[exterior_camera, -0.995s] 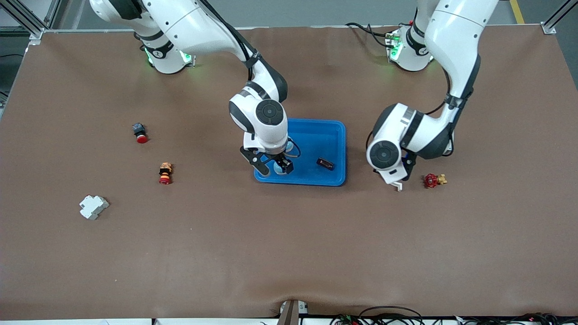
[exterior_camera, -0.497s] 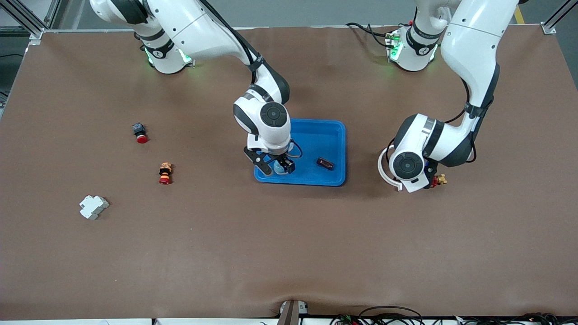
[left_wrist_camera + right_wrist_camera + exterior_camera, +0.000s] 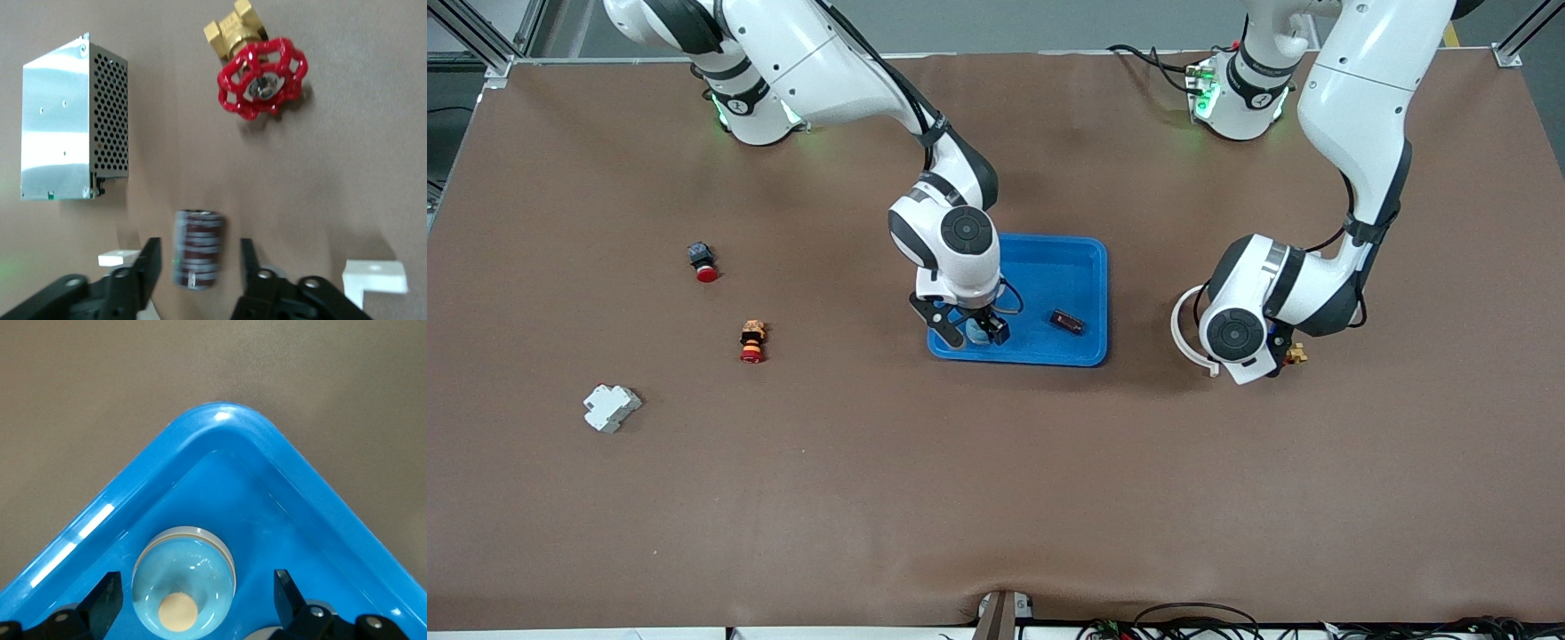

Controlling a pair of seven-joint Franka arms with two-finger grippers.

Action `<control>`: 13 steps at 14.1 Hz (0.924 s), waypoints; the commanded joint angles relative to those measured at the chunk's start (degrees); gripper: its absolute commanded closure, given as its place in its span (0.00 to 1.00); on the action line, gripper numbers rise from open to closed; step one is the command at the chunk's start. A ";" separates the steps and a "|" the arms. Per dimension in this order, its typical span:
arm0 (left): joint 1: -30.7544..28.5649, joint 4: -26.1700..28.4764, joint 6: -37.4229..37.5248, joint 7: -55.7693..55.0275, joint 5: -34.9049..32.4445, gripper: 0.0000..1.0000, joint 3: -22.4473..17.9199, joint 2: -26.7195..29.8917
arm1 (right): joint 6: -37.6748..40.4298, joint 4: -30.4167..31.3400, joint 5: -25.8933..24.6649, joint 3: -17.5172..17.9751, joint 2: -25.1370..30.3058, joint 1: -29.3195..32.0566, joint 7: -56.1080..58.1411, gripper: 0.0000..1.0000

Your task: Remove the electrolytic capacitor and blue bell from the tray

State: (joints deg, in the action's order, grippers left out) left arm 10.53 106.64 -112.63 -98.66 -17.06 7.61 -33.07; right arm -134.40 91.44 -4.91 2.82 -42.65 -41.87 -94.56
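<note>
**Now both grippers sit low, one at the tray corner, one over the capacitor**

Nearest the front camera we find the white block [image 3: 612,407] toward the right arm's end of the table, then the orange-and-red button [image 3: 752,341] a little farther up, and the red-capped switch [image 3: 703,261] farther still.

Moving in, we see the right gripper [image 3: 973,332] down in the blue tray [image 3: 1089,267], at the corner nearest the camera on the right arm's side. Its fingers [image 3: 105,599] are spread wide, and the bell [image 3: 183,580] lies on the tray floor between them, touching neither from what the right wrist view shows. The bell's dome shows pale blue, with a tan button on top. A small dark part [image 3: 1067,322] lies in the same tray, well apart from the bell, toward the left arm's end.

Over at the left arm's end, the left gripper [image 3: 198,261] is low over the table, jaws apart. The capacitor [image 3: 198,248], a dark ribbed cylinder, lies on the brown mat between the fingers [image 3: 147,263]; whether they touch it we cannot quite tell. Near it sit the red-handled valve [image 3: 261,75] and a perforated metal box [image 3: 73,120]. From the front, only the valve's brass end peeks out beside the left wrist.
</note>
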 commanded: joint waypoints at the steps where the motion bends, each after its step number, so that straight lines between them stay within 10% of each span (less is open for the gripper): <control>1: -0.16 0.32 0.04 0.31 -2.18 0.00 0.39 0.64 | 0.20 -1.96 -1.51 -0.54 -1.38 -0.75 -1.86 0.11; 6: -0.51 -0.38 0.92 0.40 -2.18 0.00 0.66 3.62 | 0.11 -2.23 -1.51 -0.54 -1.38 -1.02 -3.79 0.93; 13: 0.81 -5.57 5.67 -1.17 -1.04 0.00 3.46 4.60 | 10.25 -7.74 -1.07 -0.36 0.11 0.03 -2.04 1.00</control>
State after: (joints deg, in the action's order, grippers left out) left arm 10.77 102.32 -108.66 -98.74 -18.05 9.37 -28.70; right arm -130.61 88.12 -4.93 2.68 -42.74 -42.04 -96.47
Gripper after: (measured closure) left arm 0.000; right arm 0.370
